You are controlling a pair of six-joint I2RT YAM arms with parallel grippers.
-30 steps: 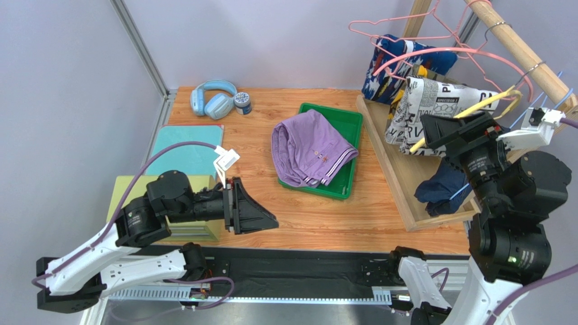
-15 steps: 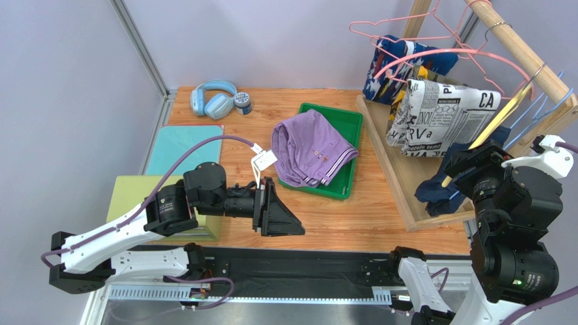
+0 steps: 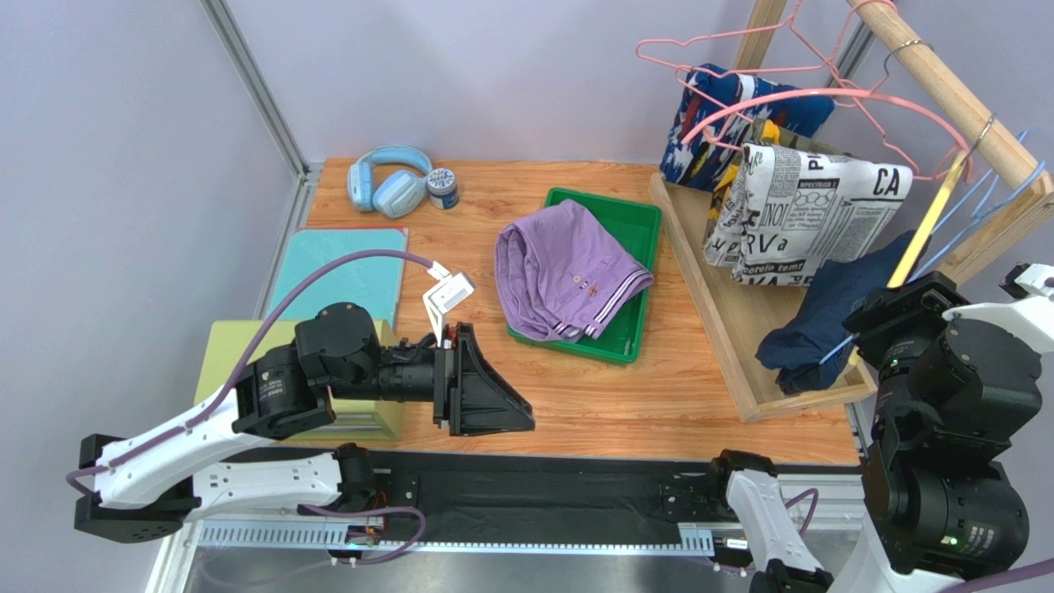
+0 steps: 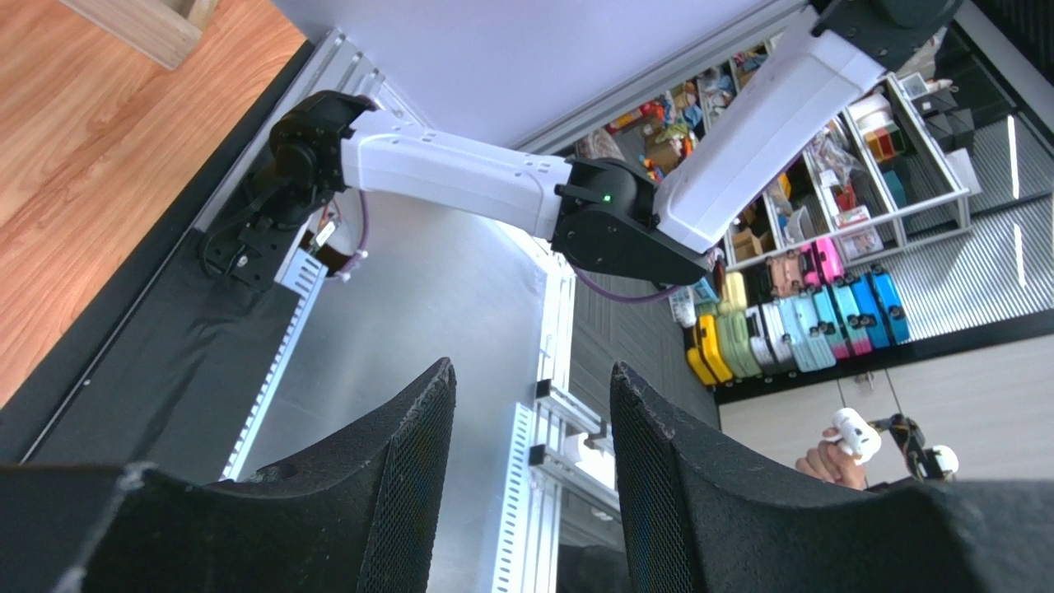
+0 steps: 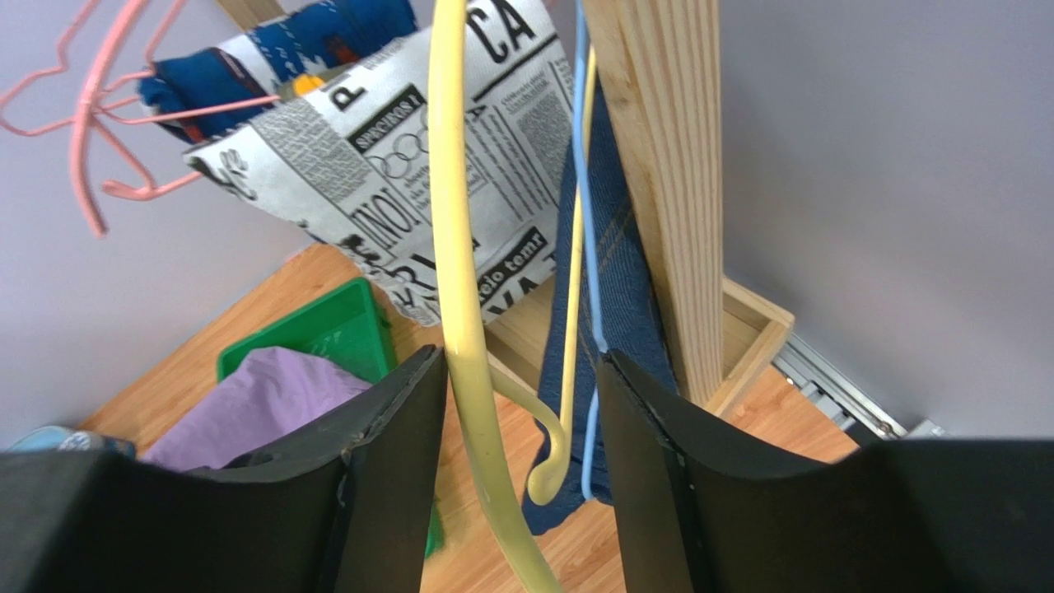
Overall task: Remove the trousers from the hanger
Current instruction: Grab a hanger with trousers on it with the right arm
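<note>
Purple trousers (image 3: 563,272) lie in the green tray (image 3: 640,218). Newsprint trousers (image 3: 804,210) (image 5: 408,161) and blue-white-red print trousers (image 3: 724,117) (image 5: 285,50) hang from the wooden rail (image 3: 953,87). Dark denim trousers (image 3: 829,315) (image 5: 625,284) droop from a blue hanger (image 5: 584,247) onto the rack base. My right gripper (image 3: 916,303) (image 5: 520,358) is open around the lower end of a bare yellow hanger (image 3: 925,220) (image 5: 455,247), whose rod runs close to the left jaw. My left gripper (image 3: 520,414) (image 4: 532,371) is open and empty, low over the table's near edge.
Pink wire hangers (image 3: 792,93) hang at the rail's far end. The wooden rack base (image 3: 718,309) stands at the right. Blue headphones (image 3: 390,179) and a small jar (image 3: 442,187) sit at the back left, with a teal mat (image 3: 340,272) and an olive block (image 3: 248,352) nearer.
My right gripper has dropped away from the newsprint trousers to the yellow hanger's lower end, and its jaws have narrowed. My left arm swung right, then back a little.
</note>
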